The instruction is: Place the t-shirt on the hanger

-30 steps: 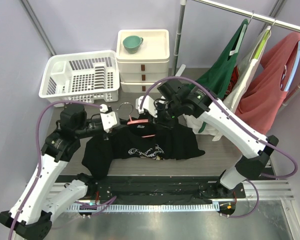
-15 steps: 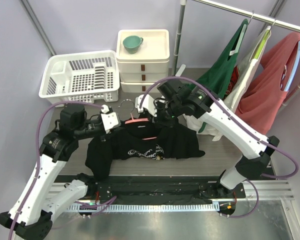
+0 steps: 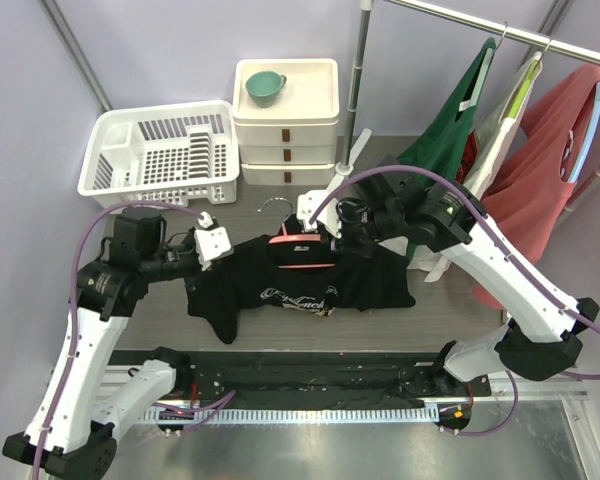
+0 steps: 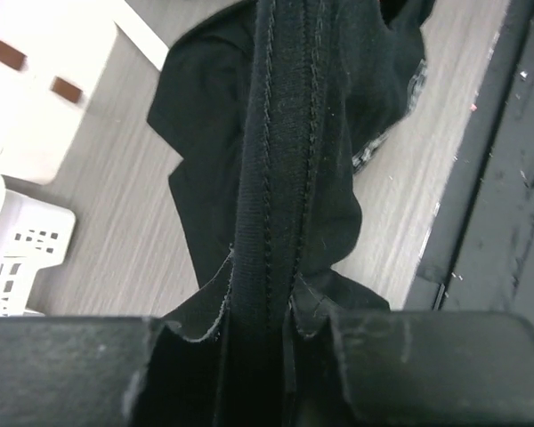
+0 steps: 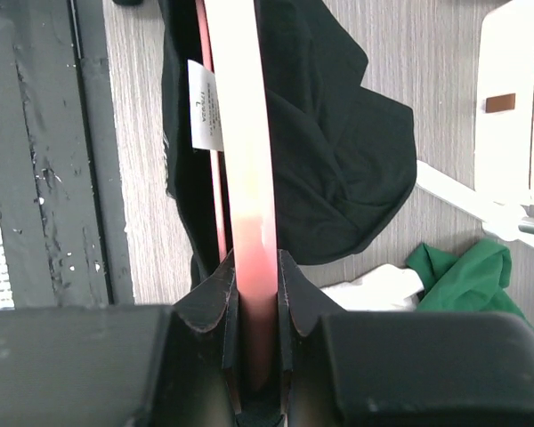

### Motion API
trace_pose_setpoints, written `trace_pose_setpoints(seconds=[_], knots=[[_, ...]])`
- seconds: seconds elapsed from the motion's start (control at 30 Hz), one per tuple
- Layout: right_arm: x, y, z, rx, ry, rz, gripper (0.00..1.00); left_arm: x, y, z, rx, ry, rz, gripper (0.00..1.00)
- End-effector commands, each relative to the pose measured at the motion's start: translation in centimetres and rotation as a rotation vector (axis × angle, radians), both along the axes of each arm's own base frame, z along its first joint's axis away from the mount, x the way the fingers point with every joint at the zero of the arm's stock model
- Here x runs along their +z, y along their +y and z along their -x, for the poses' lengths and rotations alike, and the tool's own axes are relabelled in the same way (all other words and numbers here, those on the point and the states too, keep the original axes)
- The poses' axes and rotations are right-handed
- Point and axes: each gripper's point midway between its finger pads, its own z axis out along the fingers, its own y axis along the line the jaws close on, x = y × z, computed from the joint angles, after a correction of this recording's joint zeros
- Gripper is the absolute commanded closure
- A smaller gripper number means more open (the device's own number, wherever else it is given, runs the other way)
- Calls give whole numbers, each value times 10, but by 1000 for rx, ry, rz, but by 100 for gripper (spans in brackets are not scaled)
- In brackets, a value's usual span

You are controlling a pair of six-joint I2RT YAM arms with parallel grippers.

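We see soft, even light in all 3 views, shadows faint. Near jaws blur in the 2 wrist views; t-shirt (image 4: 276, 178) stitching is sharp.

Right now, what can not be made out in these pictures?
Top view: ends of the hanger, under the t-shirt; its print, too small to read.
Left wrist view: the hanger, out of view.
Right wrist view: the hanger's hook, beyond the top edge.
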Motion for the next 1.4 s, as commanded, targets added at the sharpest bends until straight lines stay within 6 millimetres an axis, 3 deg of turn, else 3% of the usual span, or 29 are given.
trace_pose_setpoints(seconds=[0.0,0.07,0.13,0.27,0.33,0.43,0.53,0.6,0.7,0.8,0.83,0.9,0.93,0.97,1.03,1.23,1.33,1.37], knots=[[20,-10,-11,-49,-88,-28,99,12,8,10,-37,-8,-61,81],[9,-18,-16,-64,-110,27,99,22,8,17,-71,-18,-67,69],[0,-24,-17,-70,-116,59,99,27,7,23,-89,-2,-62,64],[1,-17,-14,-58,-99,30,99,43,-4,27,-106,-11,16,41],[4,-9,-15,-50,-79,8,99,57,-12,18,-92,-50,85,36],[11,0,-16,-42,-70,-16,99,53,-23,14,-115,3,115,33],[16,7,-13,-24,-51,-36,99,50,-32,9,-141,36,120,22],[17,12,-10,-9,-41,-43,99,48,-37,-2,-120,22,131,21],[20,23,-2,19,-34,-55,99,42,-46,-8,-130,11,134,23],[24,33,4,40,-31,-74,99,33,-57,-1,-174,46,110,58],[25,35,5,40,-27,-79,99,32,-59,2,-189,54,106,83],[27,36,4,25,-22,-87,91,26,-58,6,-197,81,95,100],[27,36,4,15,-14,-86,78,23,-56,7,-191,83,82,100],[25,33,8,10,8,-75,40,22,-53,8,-182,78,75,100],[24,27,16,6,43,-81,1,21,-46,11,-161,50,82,100],[2,-15,38,-5,83,-19,0,15,-37,21,-163,41,72,100],[-21,-33,43,8,90,51,12,18,-39,26,-192,38,80,100],[-25,-35,42,11,90,59,21,21,-40,27,-202,37,92,100]])
